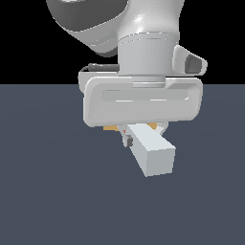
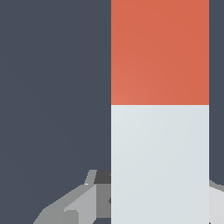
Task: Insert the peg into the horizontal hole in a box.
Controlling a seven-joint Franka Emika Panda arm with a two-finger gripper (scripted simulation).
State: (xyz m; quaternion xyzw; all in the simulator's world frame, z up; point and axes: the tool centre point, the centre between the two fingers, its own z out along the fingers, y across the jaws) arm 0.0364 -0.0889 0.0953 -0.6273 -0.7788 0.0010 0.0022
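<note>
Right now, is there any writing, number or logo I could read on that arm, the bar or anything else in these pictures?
None: no words, numbers or signs appear in either view.
The arm's white hand is plain.
The bar shows only an orange-red part and a pale grey part, no marks.
The dark floor is blank.

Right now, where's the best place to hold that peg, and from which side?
Grip the peg on its grey-white stretch, from above, across two flat opposite sides. The bar lies roughly level and the gripper appears shut on it there already, which leaves the orange-red end free, probably the end to insert.
</note>
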